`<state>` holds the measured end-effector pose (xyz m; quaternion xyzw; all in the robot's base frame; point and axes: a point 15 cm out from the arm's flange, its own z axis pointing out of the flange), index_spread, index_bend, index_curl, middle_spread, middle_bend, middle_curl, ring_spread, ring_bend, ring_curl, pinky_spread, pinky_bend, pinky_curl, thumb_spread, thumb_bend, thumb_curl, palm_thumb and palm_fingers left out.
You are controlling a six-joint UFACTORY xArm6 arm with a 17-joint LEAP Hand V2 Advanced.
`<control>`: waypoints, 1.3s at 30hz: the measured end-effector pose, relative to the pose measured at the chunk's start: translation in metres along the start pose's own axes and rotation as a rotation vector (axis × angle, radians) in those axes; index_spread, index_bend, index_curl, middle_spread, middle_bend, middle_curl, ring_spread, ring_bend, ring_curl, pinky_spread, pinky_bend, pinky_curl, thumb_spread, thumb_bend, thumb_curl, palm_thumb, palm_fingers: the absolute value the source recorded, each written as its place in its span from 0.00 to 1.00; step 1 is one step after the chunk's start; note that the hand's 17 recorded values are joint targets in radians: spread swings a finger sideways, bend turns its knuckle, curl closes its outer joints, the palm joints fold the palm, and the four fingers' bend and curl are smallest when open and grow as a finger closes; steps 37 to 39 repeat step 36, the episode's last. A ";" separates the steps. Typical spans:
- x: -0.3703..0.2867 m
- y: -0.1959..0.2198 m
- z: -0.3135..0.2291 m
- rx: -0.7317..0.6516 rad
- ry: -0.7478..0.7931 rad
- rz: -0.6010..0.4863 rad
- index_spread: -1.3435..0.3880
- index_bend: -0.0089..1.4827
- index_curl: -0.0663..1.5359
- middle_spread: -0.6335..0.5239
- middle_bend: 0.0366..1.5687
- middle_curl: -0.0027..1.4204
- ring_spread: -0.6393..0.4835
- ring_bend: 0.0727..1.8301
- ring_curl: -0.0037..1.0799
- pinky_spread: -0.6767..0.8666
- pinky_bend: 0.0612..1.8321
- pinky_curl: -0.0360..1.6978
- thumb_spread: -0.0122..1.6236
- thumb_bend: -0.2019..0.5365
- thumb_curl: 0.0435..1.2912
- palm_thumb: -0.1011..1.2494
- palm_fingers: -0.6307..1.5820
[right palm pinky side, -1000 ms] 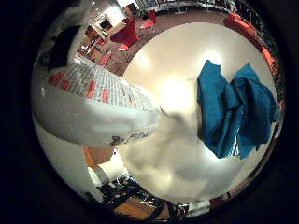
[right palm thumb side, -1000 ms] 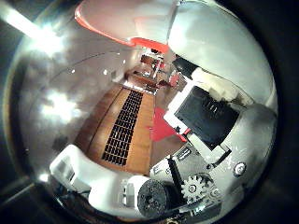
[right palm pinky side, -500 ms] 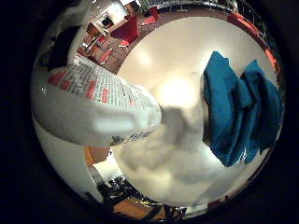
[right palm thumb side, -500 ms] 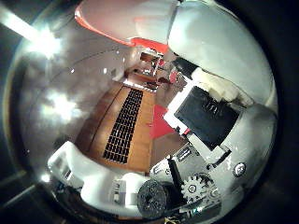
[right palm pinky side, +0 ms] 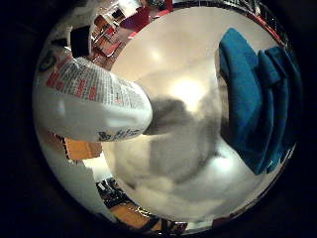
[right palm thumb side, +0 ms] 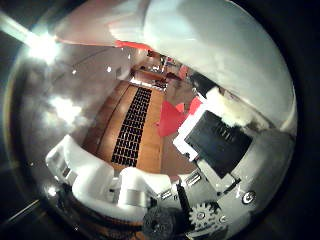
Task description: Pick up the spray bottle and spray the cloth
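Observation:
The white spray bottle (right palm pinky side: pixel 89 99) with red and white label print lies close against the palm in the little finger side view and fills a large part of it. It is held above a round white table (right palm pinky side: pixel 178 50). A teal cloth (right palm pinky side: pixel 260 89) lies bunched on that table, away from the bottle. In the thumb side view my right hand (right palm thumb side: pixel 190 170) shows white and black parts, with white fingers (right palm thumb side: pixel 95 180) curled inwards. A large white rounded surface (right palm thumb side: pixel 220 50) sits close by the palm there.
Red chairs (right palm pinky side: pixel 129 22) and furniture stand beyond the table's far rim. The thumb side view looks down a room with a wooden floor and a dark grated strip (right palm thumb side: pixel 130 125). A shadow falls on the table (right palm pinky side: pixel 183 149) beside the bottle.
The whole picture has shifted, so the hand has moved with the bottle. The bottle has shifted a little against the palm. The cloth now looks larger and nearer the view's edge.

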<state>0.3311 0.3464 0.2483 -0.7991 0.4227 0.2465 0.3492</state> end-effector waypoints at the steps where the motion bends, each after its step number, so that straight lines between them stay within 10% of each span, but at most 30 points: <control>1: 0.000 0.000 0.000 -0.001 0.001 0.001 0.56 0.19 0.47 0.40 0.65 0.41 0.33 0.69 0.51 0.15 0.53 0.54 0.52 0.24 0.50 0.70 0.54; 21: -0.003 -0.018 -0.048 0.080 0.053 -0.064 0.62 0.19 0.36 0.52 0.30 0.29 0.58 0.36 0.33 0.68 0.25 0.37 0.65 0.24 0.38 0.64 0.35; 39: 0.003 0.013 -0.093 0.121 0.094 -0.066 0.63 0.13 0.30 0.54 0.22 0.27 0.64 0.27 0.27 0.72 0.20 0.27 0.65 0.24 0.36 0.63 0.41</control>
